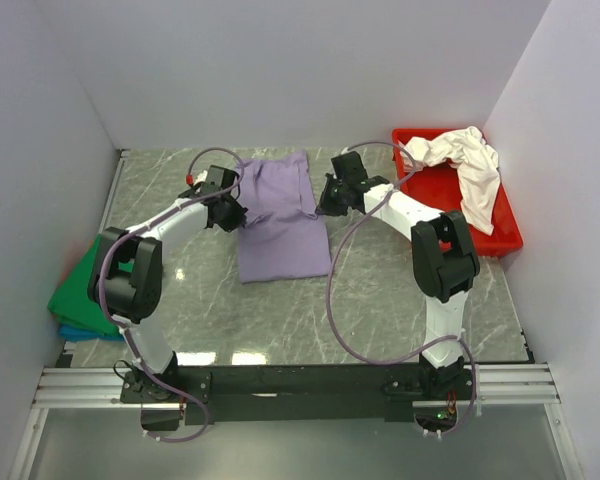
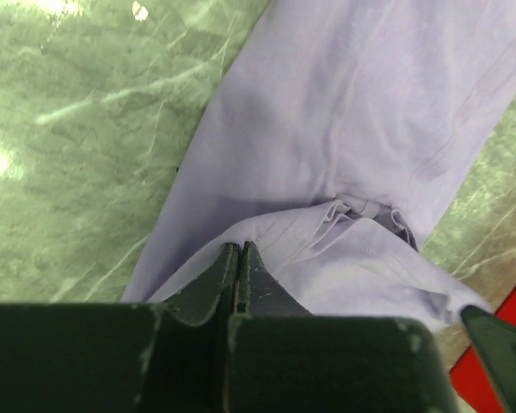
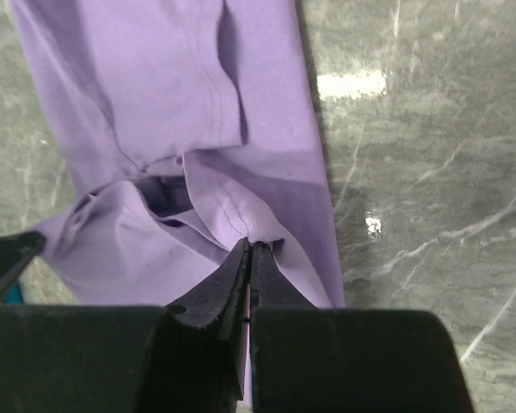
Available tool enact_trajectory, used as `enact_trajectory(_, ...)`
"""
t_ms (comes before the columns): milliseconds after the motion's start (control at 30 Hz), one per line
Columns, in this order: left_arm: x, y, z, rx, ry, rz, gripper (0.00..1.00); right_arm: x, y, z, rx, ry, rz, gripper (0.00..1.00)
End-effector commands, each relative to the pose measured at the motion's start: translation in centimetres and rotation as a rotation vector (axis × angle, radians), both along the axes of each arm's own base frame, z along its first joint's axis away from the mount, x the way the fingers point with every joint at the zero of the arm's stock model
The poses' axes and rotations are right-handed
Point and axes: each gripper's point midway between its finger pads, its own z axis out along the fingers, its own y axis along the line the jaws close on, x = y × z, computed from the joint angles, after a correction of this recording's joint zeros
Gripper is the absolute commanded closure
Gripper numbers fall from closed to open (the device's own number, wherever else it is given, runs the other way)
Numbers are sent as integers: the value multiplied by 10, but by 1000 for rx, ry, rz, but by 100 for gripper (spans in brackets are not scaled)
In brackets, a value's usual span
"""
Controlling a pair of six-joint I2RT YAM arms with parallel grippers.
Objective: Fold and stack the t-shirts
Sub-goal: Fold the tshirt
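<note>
A lavender t-shirt (image 1: 283,240) lies lengthwise on the marble table, partly folded, with its far half bunched between the arms. My left gripper (image 1: 236,214) is at the shirt's left edge. In the left wrist view it (image 2: 240,250) is shut on a hem of the lavender cloth (image 2: 370,103). My right gripper (image 1: 326,205) is at the shirt's right edge, and in the right wrist view it (image 3: 251,248) is shut on a stitched fold of the same shirt (image 3: 155,77). A creamy white t-shirt (image 1: 467,168) hangs crumpled over the red tray. A green t-shirt (image 1: 80,292) lies on a blue one (image 1: 78,332) at the table's left edge.
The red plastic tray (image 1: 503,238) stands at the back right against the wall. White walls close in the table on the left, back and right. Bare marble (image 1: 400,310) shows in front of the lavender shirt. The arms' mounting rail (image 1: 300,382) runs along the near edge.
</note>
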Motion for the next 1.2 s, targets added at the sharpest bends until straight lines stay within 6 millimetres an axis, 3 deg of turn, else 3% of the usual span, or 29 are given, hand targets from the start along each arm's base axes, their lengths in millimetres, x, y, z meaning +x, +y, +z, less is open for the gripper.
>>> enact_trajectory(0,16,-5,14,-25,-56,-30,99,15,3,17,19,-56,16,100)
enact_trajectory(133,19,-4,8,-38,-61,-39,99,22,0,11,12,-41,7,100)
enact_trajectory(200,25,-8,8,-52,-84,-73,92,26,0,11,12,-41,7,100)
enact_trajectory(233,29,-10,10,-55,-94,-90,72,26,0,9,12,-31,8,99)
enact_trajectory(300,34,-10,9,-45,-92,-119,55,28,-3,10,9,-34,1,87)
enact_trajectory(333,34,-8,11,-40,-92,-122,34,27,-5,13,3,-33,-2,74)
enact_trajectory(400,29,-2,24,-44,-123,-115,13,25,-11,21,-16,-50,-14,62)
enact_trajectory(433,25,-1,28,-48,-132,-111,11,23,-13,24,-24,-59,-19,59)
enact_trajectory(500,19,4,50,-51,-185,-95,10,14,-25,20,-64,-49,-42,56)
enact_trajectory(567,2,8,46,-26,-160,-78,11,0,-28,32,-73,-73,-55,55)
enact_trajectory(600,-3,7,54,-27,-180,-79,12,-18,-35,13,-109,-40,-63,55)
enact_trajectory(633,-11,5,48,-22,-170,-86,13,-21,-31,27,-83,-92,-59,55)
enact_trajectory(767,-29,-28,40,-40,-152,-132,26,-56,-8,8,-89,-62,6,56)
enact_trajectory(867,-34,-48,21,-19,-119,-164,38,-63,-2,-11,-132,-36,19,56)
enact_trajectory(900,-35,-52,5,-5,-84,-171,41,-66,5,-15,-135,-30,36,57)
enact_trajectory(933,-37,-56,-2,0,-71,-180,49,-67,8,-24,-143,-18,43,57)
enact_trajectory(1033,-47,-64,-31,11,-24,-201,52,-77,18,-44,-167,7,69,57)
enact_trajectory(1067,-60,-72,-48,9,-8,-238,52,-93,19,-64,-213,36,64,58)
enact_trajectory(1133,-70,-73,-57,17,10,-250,52,-99,24,-67,-209,35,65,58)
enact_trajectory(1167,-75,-73,-61,27,19,-254,52,-110,18,-79,-233,56,61,58)
